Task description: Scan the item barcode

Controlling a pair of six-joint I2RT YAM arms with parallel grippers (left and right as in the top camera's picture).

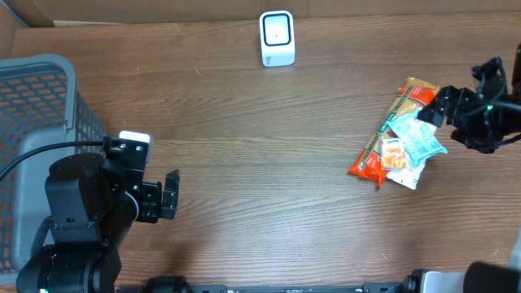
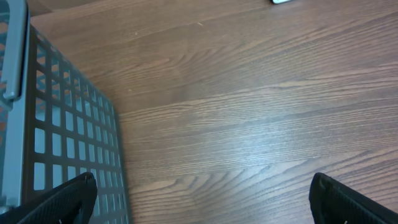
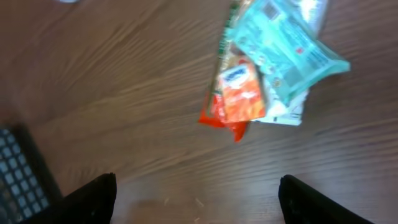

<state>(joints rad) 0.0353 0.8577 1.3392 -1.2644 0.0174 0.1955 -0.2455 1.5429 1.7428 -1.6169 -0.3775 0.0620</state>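
Pile of snack packets (image 1: 397, 145) seen at frame right, long axis upper-right to lower-left, just ahead of right gripper (image 3: 196, 186), fingers spread, nothing pinched. Left gripper (image 2: 202, 183) also spread, well apart from pkts.

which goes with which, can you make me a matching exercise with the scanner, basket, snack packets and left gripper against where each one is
1. scanner
2. basket
3. snack packets
4. left gripper

A. far left side of the table
B. right side, lying in a pile
C. far edge from the arms, near the middle
D. open, holding nothing, just right of the basket

Pairs: 1-C, 2-A, 3-B, 4-D
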